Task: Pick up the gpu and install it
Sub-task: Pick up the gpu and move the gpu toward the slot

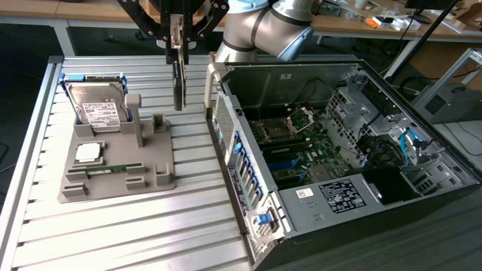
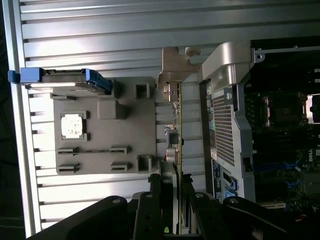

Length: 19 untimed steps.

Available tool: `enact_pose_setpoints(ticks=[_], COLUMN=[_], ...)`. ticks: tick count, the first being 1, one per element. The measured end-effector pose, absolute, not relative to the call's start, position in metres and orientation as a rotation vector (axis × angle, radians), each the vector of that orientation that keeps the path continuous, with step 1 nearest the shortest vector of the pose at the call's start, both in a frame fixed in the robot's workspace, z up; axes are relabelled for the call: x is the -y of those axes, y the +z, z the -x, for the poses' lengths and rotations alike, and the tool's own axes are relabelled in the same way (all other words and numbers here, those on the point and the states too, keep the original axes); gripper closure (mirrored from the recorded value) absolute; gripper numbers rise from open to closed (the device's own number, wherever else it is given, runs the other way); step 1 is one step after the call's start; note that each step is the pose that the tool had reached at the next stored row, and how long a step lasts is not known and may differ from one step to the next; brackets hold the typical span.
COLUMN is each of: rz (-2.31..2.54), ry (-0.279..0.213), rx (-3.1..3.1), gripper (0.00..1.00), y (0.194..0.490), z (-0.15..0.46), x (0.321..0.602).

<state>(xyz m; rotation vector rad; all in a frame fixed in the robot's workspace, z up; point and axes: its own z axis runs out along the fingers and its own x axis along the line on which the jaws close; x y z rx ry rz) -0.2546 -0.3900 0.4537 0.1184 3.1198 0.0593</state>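
1. Gpu [image 1: 178,84] hangs on its edge in the air, held upright and seen edge-on in the wrist view [image 2: 176,130].
2. The gripper [image 1: 178,53] is clamped on the gpu's upper part, with one black finger [image 2: 155,200] on each flat side of the card.
3. The card is above the slatted table [image 1: 113,237], between the grey holder [image 1: 121,175] and the open computer case [image 1: 339,147], and touches neither.
4. In the wrist view the gpu's pale metal bracket [image 2: 176,62] is at the end away from the gripper.
5. The holder carries a hard drive [image 1: 98,107] leaning at its back, a processor chip [image 1: 88,151] and a narrow green memory stick [image 1: 113,167].
6. The case lies on its side with the motherboard [image 1: 301,147] uncovered.
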Motion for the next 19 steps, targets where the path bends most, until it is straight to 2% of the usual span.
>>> enact_pose_setpoints(ticks=[19], rz=[-0.118], ry=[0.059], rx=[-3.120], gripper=[0.73], y=[0.4537], z=[0.2454], x=[0.3925])
